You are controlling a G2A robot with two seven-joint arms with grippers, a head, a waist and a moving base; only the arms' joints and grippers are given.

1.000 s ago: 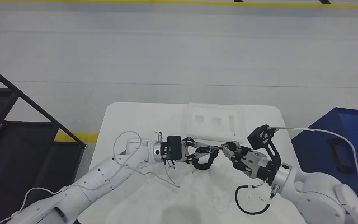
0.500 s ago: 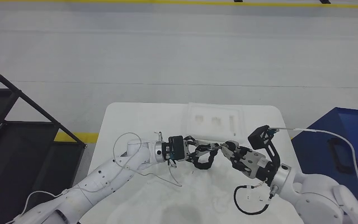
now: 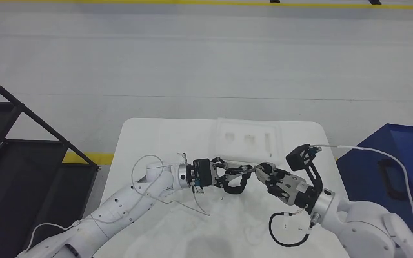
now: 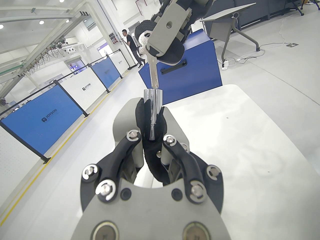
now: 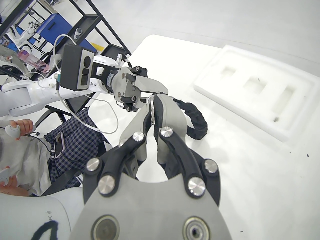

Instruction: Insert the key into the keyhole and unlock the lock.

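**Position.** The left gripper point(image 4: 150, 117) was clamped on the cable lock point(image 3: 236, 186) at its chrome lock cylinder point(image 4: 153, 99) and held it above the white table point(image 4: 237, 138). The black sleeved cable hung in a loop below. The right gripper point(image 5: 152, 112) was closed on the head of the key point(image 4: 154, 74), with the blade aimed at the cylinder's end face. The blade tip stood at the mouth of the keyhole. Whether it had entered could not be told.

**Probable faults.**
- Jamming: the blade appeared slightly off the cylinder's axis, so a forward push would likely catch the tip on the rim or make it skate off.
- Key slip: the key was pinched only by its thin head, and an axial load could pivot it between the pads.
- Cylinder slip: the smooth round chrome could turn with the key inside the left clamp, leaving the lock shut.
- Deflection: with both parts held in the air, either arm could yield under the push.
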